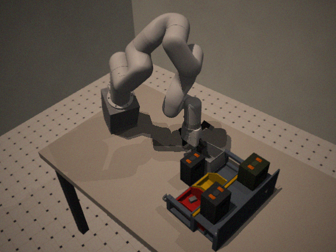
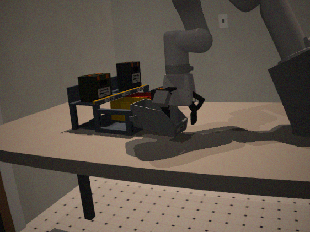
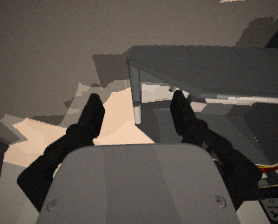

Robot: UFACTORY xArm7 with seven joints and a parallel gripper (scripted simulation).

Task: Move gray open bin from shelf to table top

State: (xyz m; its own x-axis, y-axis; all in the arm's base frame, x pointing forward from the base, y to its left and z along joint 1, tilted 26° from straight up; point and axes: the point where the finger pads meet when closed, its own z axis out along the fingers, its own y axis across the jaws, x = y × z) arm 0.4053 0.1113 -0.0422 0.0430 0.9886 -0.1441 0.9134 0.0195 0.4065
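The gray open bin [image 1: 216, 163] [image 2: 154, 119] [image 3: 200, 65] is out in front of the shelf [image 1: 248, 205] [image 2: 116, 111], its back end close to the shelf's front corner. Its front end is low at the table top; whether its base lies flat, and whether the back touches the shelf, I cannot tell. Its parts are not clearly visible. My gripper [image 1: 193, 146] [image 2: 181, 119] [image 3: 136, 100] is open at the bin's front wall, one finger outside and one inside, with gaps to the wall. The yellow bin [image 1: 205, 179] [image 2: 117, 105] and red bin [image 1: 185, 205] [image 2: 142, 95] sit level on the shelf.
A black box [image 1: 192, 169] with orange marks stands in front of the yellow bin, close beside the gray bin. A second black box [image 1: 215, 202] [image 2: 127, 76] and a dark green box [image 1: 253, 171] [image 2: 94, 87] stand on the shelf's upper deck. A gray part [image 1: 193, 199] lies in the red bin.
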